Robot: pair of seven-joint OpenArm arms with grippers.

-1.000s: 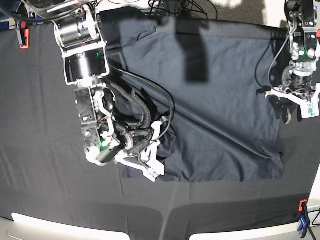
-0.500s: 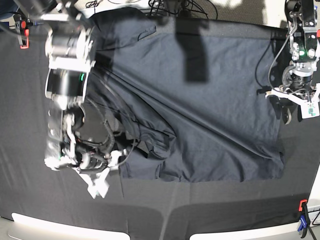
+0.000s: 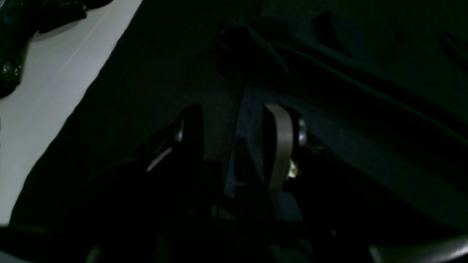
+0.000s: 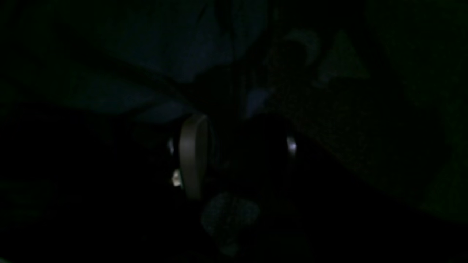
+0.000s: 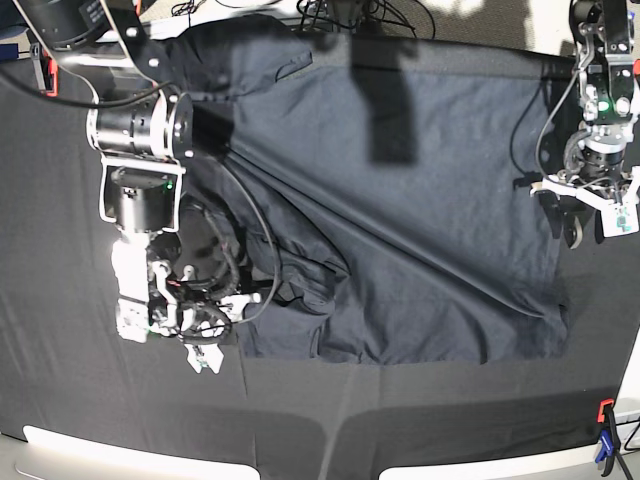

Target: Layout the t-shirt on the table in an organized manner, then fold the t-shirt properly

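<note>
The dark t-shirt [image 5: 420, 230] lies spread over the black-clothed table [image 5: 60, 300]. A long diagonal crease crosses it, and it is bunched at its lower left [image 5: 300, 280]. My right gripper [image 5: 203, 355] hovers just off that lower-left corner, over bare tablecloth. In the very dark right wrist view its fingers [image 4: 193, 157] stand apart, open and empty. My left gripper [image 5: 580, 215] hangs at the shirt's right edge. It is open in the left wrist view [image 3: 234, 135], with the shirt's edge [image 3: 365, 146] running beneath it.
A red clamp [image 5: 45, 75] grips the far left corner and a red-and-blue clamp [image 5: 605, 435] the near right one. Pale table edges [image 5: 100, 450] line the front. Cables [image 5: 340, 15] lie beyond the collar. A white surface [image 3: 55, 73] borders the cloth.
My right gripper has let go of the bunched lower-left fabric and pulled left off the shirt onto the tablecloth. The left arm has not moved.
</note>
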